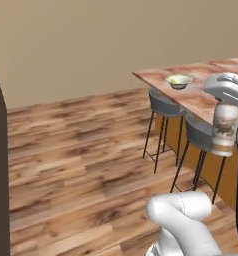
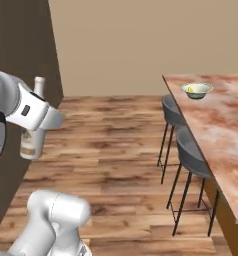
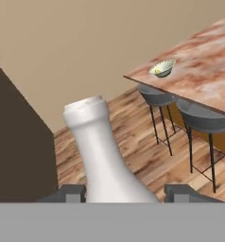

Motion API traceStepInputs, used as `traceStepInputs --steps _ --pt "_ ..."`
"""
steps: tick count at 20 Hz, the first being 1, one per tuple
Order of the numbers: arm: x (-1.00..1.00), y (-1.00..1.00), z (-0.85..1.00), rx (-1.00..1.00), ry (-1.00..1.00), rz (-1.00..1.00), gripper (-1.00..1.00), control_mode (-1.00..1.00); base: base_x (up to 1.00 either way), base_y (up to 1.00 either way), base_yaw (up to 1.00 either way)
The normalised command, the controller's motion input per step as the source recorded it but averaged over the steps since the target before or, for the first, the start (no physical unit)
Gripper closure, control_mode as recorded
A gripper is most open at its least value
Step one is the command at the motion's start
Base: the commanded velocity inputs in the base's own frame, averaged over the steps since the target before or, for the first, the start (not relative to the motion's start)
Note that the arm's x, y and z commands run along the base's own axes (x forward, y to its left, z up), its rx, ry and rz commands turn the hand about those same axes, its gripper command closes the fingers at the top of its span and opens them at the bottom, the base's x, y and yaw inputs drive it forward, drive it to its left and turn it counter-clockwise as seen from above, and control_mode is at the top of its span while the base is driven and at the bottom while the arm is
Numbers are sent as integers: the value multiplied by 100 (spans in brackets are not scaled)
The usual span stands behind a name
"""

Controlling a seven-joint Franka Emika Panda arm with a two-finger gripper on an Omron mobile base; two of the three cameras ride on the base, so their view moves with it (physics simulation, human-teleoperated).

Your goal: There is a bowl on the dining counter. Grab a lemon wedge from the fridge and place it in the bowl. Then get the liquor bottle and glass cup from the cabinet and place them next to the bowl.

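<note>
Tool [image 3: 124, 193] is clamped on the liquor bottle [image 3: 102, 156], one dark fingertip [image 3: 69, 193] on each side of its body, neck and cap rising up the middle of the hand view. In the left base view the bottle [image 1: 224, 129] hangs upright under the white hand at 3 o'clock, pale label facing out, carried above the floor and in front of the stools. In the right base view it sits at 9 o'clock [image 2: 33, 132], cap poking up above the wrist, a dark wall panel behind it. The bowl [image 1: 179, 81] rests on the table [image 1: 201, 100] near its far corner, at roughly 1 o'clock in the left base view, well apart from the bottle. The lemon wedge [image 2: 191, 90] lies inside the bowl as a small yellow fleck. Two grey stools [image 2: 183, 145] stand tucked along the table edge over the wood floor [image 1: 81, 165].
</note>
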Motion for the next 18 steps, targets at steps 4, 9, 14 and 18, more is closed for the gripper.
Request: traceStepInputs --steps 4,9,14,18 --pt "0 0 0 0 0 0 100 100 86 53 -57" --pt "0 0 0 0 0 0 100 100 84 50 -57" --pt "0 0 0 0 0 0 100 100 76 55 -60" --pt "0 0 0 0 0 0 100 100 67 68 -61"
